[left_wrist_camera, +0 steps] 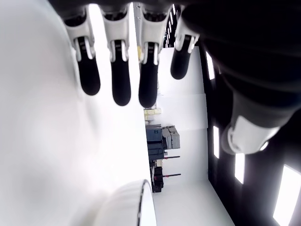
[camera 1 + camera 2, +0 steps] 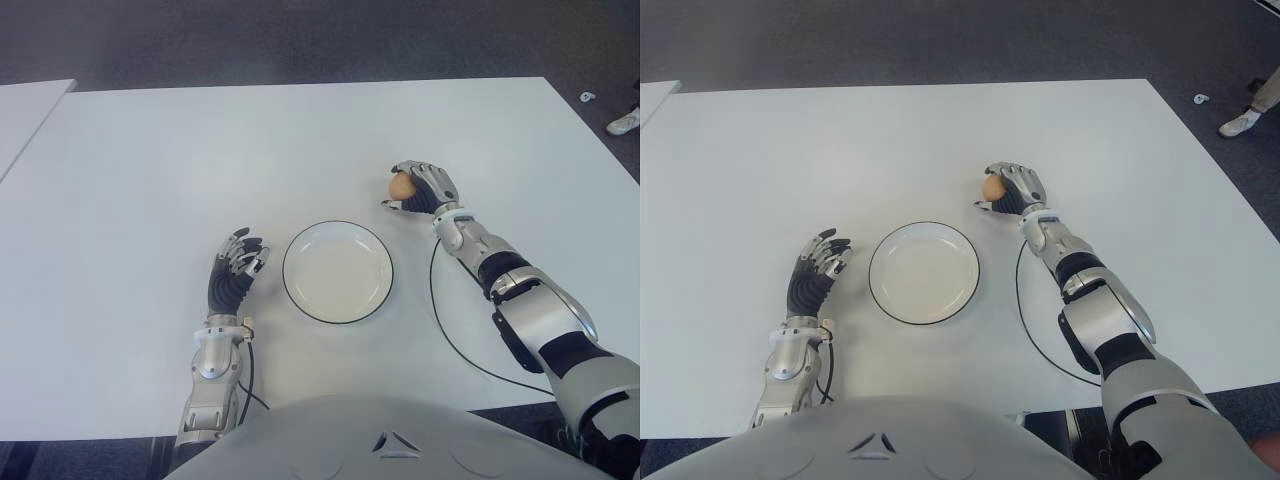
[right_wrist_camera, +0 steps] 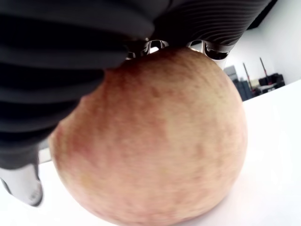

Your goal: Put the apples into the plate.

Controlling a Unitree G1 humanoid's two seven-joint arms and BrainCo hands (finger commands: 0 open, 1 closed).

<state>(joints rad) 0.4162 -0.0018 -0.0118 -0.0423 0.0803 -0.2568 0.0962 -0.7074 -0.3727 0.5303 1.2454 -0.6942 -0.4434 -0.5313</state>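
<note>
Your right hand (image 2: pixel 425 188) is wrapped around the apple (image 2: pixel 400 186), fingers curled over its top and far side, with the fruit showing at the side that faces the plate. In the right wrist view the apple (image 3: pixel 155 141) fills nearly everything, reddish with yellow-green patches, and the dark ribbed fingers (image 3: pixel 70 52) press against its upper surface; the white table shows just beneath it, though you cannot tell whether the fruit touches the surface. The hand and apple sit beyond the plate (image 2: pixel 300 296) and to its right, near the rim but not over it. The plate is white with a thin dark edge and holds nothing. A black cable (image 2: pixel 440 325) loops across the table (image 2: pixel 250 150) from your right forearm, passing to the right of the plate.

Your left hand (image 2: pixel 235 270) shows just to the left of the plate, fingers (image 1: pixel 120 80) loosely extended and gripping nothing; the plate's rim appears near it in the left wrist view.
</note>
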